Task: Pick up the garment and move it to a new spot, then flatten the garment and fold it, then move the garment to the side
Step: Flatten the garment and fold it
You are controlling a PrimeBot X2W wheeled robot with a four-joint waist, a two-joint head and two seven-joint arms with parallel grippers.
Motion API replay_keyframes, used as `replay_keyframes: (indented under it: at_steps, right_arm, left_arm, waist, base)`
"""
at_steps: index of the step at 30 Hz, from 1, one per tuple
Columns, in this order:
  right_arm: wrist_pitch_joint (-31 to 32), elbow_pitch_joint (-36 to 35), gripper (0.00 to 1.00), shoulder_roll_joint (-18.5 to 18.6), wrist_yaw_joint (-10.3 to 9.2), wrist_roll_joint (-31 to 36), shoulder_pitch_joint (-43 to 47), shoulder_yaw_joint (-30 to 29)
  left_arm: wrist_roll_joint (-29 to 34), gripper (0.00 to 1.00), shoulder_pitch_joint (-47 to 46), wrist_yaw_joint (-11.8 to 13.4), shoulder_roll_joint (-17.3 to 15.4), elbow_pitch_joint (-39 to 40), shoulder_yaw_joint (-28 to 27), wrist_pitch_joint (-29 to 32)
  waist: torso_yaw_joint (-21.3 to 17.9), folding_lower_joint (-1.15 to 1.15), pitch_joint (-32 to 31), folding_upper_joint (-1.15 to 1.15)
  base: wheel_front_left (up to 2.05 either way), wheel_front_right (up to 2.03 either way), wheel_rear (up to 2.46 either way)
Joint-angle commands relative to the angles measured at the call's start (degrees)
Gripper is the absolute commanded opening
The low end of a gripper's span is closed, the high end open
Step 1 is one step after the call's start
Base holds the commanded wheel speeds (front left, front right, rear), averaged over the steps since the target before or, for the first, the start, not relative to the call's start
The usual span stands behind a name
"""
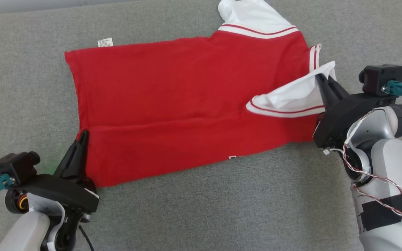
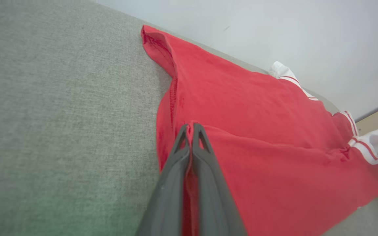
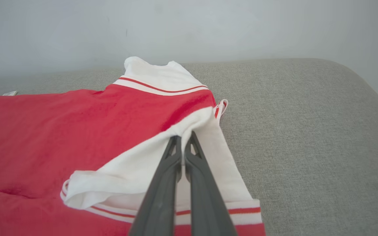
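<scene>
The garment (image 1: 187, 97) is a red shirt with white, red-striped sleeves, spread across the grey surface with its near long edge folded over onto the body. My left gripper (image 1: 83, 134) is shut on the garment's hem corner at the lower left, and red cloth shows pinched between its fingers (image 2: 179, 154). My right gripper (image 1: 321, 78) is shut on the white sleeve (image 3: 136, 170) at the right end, and the sleeve lies back over the red body (image 3: 44, 131). The other white sleeve (image 1: 253, 17) lies at the far edge.
Grey fabric (image 1: 222, 209) covers the whole work surface, with bare room in front of the garment and to its left (image 2: 61, 114). A small white label (image 1: 105, 42) sticks out at the garment's far edge. A pale wall (image 3: 189, 29) stands behind the surface's rounded far end.
</scene>
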State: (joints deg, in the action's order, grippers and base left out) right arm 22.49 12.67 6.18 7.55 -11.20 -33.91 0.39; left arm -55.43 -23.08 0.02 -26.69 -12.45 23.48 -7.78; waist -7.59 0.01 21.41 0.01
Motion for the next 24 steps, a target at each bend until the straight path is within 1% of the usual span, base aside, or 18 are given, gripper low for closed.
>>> replay_keyframes:
  at_steps: [1,6,7,8,9,14,17,19,21,24]
  right_arm:
    - [-1.4,0.8,0.00,-0.2,-0.14,0.3,-0.7,-0.7]
    - [-4.2,3.3,0.00,-1.0,-0.14,1.1,-1.4,-1.5]
    - [-4.7,3.9,0.00,-1.2,-0.14,0.7,-1.5,-1.7]
    - [-5.0,4.4,0.49,-1.5,-0.14,0.1,-1.7,-1.3]
    - [-5.2,4.8,1.00,-1.7,-0.14,-0.3,-1.9,-0.7]
    - [-7.2,5.6,1.00,-2.0,-0.14,-2.2,-2.0,-0.1]
    - [-5.9,4.8,1.00,-2.1,-0.14,-3.1,-0.4,-0.3]
    - [-3.4,4.1,1.00,-1.7,-0.14,-2.6,1.0,-1.0]
    - [0.0,3.4,1.00,-1.1,-0.14,-0.9,2.7,-2.0]
    - [4.8,1.9,1.00,-1.0,-0.14,1.8,5.1,-4.1]
  left_arm:
    - [0.7,0.00,-0.7,0.2,0.3,-0.2,-0.3,-0.5]
    - [0.6,0.00,-0.1,0.2,0.6,-0.8,0.3,-0.4]
    - [0.5,0.13,0.0,0.1,0.7,-0.9,0.5,-0.2]
    - [0.6,0.47,0.1,0.1,0.8,-1.1,0.6,-0.1]
    - [0.5,1.00,0.2,0.3,0.8,-1.4,0.7,0.0]
    - [1.9,1.00,1.5,1.4,0.5,-2.2,1.8,-0.5]
    - [3.6,1.00,2.8,2.7,-0.2,-1.8,2.6,-0.7]
    - [4.7,1.00,3.8,4.1,-0.8,-1.3,3.3,-0.1]
    - [5.9,1.00,4.5,5.6,-1.7,-0.7,4.0,0.8]
    - [7.4,1.00,5.4,7.7,-2.0,0.0,5.6,3.0]
  waist:
    - [0.2,-0.01,0.2,-0.01]
    - [0.3,-0.01,0.0,-0.01]
    - [0.3,-0.01,-0.2,-0.01]
    - [0.3,-0.01,-0.4,-0.01]
    - [0.2,-0.01,-0.6,-0.01]
    - [0.0,-0.01,-2.5,-0.01]
    - [-0.2,-0.01,-4.1,-0.01]
    - [-0.4,-0.01,-5.0,-0.01]
    - [-0.5,-0.01,-5.7,-0.01]
    - [-0.6,-0.01,-6.2,-0.01]
  base:
    - [0.00,0.00,0.00]
    - [0.00,0.00,0.00]
    - [0.00,0.00,0.00]
    - [0.00,0.00,0.00]
    - [0.00,0.00,0.00]
    - [0.00,0.00,0.00]
    - [0.00,0.00,0.00]
    - [0.00,0.00,0.00]
    - [0.00,0.00,0.00]
    - [0.00,0.00,0.00]
